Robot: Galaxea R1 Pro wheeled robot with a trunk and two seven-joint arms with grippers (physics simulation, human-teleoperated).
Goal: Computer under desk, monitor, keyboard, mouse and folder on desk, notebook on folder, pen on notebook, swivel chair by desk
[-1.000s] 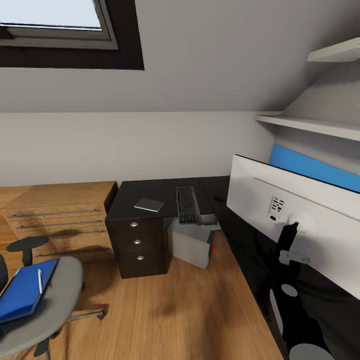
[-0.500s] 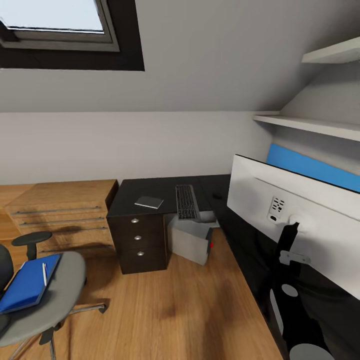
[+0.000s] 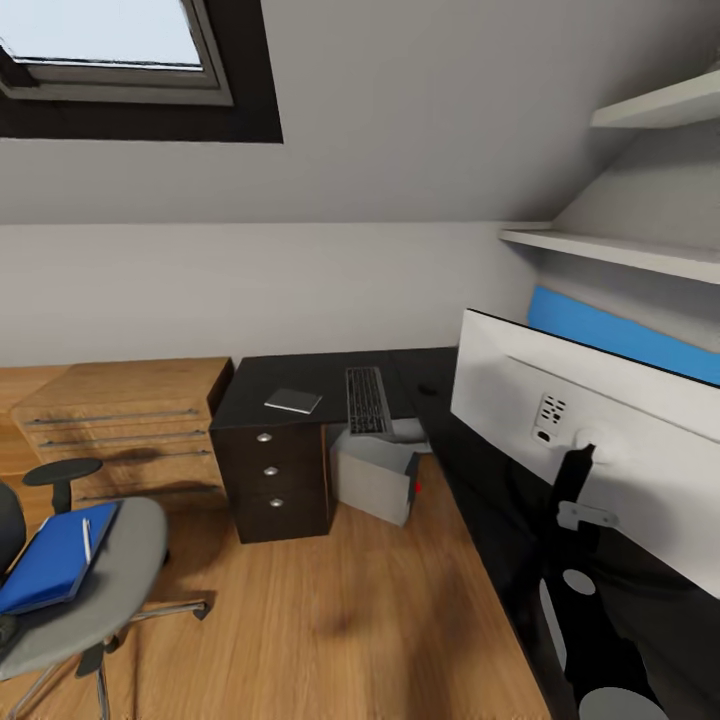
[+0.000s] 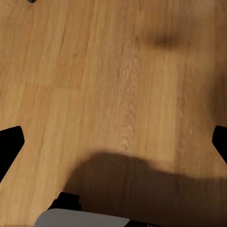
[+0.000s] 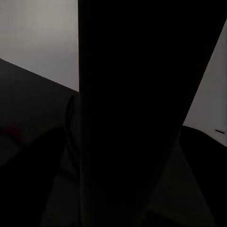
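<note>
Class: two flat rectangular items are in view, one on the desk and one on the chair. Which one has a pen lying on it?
The blue folder on the swivel chair; the white pen rests on it. The grey notebook on the desk is bare.

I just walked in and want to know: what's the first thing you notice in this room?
The big monitor jumps out first, close up at the right with its pale back facing us on the black desk. Next comes the bright blue folder with a white pen on it, lying on the grey swivel chair at the lower left.

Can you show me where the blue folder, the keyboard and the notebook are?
folder (image 3: 45, 560): head view, middle of its blue cover, lying on the chair seat.
keyboard (image 3: 366, 400): head view, middle of the keys, on the black desk.
notebook (image 3: 293, 401): head view, centre of its grey cover, on the desk.
</note>
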